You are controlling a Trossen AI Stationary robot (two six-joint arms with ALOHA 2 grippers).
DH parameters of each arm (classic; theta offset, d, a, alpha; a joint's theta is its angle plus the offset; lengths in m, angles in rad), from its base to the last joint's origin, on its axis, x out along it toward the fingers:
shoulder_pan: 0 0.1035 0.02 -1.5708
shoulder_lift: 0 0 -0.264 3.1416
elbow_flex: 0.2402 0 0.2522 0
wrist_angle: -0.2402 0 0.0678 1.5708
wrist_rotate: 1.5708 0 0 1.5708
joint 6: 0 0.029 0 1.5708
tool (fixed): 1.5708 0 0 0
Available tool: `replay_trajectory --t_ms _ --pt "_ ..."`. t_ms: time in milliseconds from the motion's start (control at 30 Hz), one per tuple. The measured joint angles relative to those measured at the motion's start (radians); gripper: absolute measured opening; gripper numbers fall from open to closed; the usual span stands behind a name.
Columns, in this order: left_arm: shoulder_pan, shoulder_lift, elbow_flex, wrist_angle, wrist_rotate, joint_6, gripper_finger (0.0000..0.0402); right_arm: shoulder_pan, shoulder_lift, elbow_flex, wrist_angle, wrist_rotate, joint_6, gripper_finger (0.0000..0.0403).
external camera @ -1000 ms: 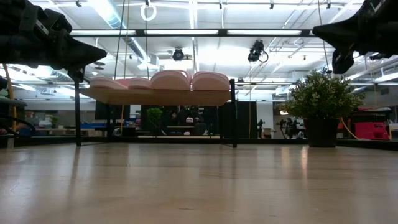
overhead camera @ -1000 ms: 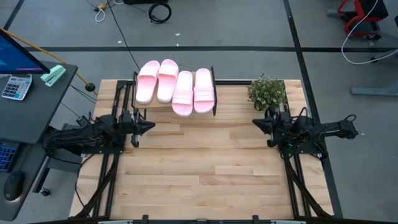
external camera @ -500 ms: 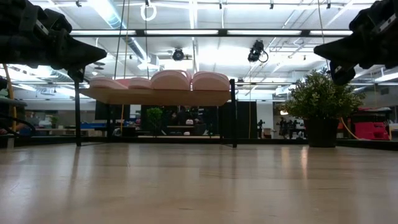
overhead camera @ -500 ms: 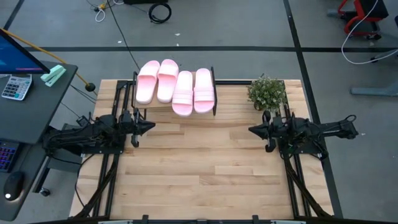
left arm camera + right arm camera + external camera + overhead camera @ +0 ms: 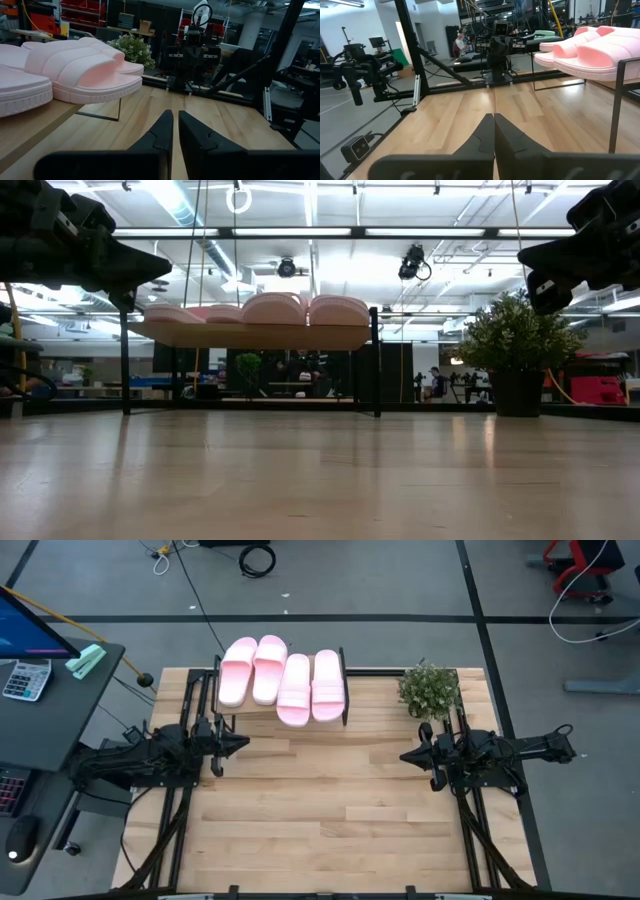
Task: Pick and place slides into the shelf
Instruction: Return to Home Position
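Observation:
Several pale pink slides (image 5: 282, 680) lie side by side on the shelf (image 5: 340, 722), soles on its light wood plank, the right pair's toes overhanging the near side; the low view shows them (image 5: 272, 310) in a row on the plank. My left gripper (image 5: 243, 743) hovers shut above the table just near of the shelf's left end. My right gripper (image 5: 403, 755) hovers shut at the table's right side, near of the plant. In the wrist views the left gripper (image 5: 175, 125) and right gripper (image 5: 493, 125) show their fingers closed together, empty.
A small potted plant (image 5: 430, 690) stands at the table's far right corner, right of the shelf. The wooden tabletop (image 5: 330, 810) stretches bare between and near of the arms. A desk with a calculator (image 5: 25, 680) sits left of the table.
My right gripper has drawn back toward the table's near edge and a little leftward, away from the plant, staying shut. The left arm and the slides have kept still.

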Motion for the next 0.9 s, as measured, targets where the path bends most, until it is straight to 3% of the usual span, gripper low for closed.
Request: replay_trajectory --t_ms 367,900 --pt "0.0 0.0 0.0 0.0 0.0 0.0 0.0021 0.0 0.001 0.0 0.0 0.004 0.0 0.001" --pt "0.0 0.0 0.0 0.0 0.0 0.0 0.0031 0.0 0.001 0.0 0.0 0.005 0.001 0.0016"
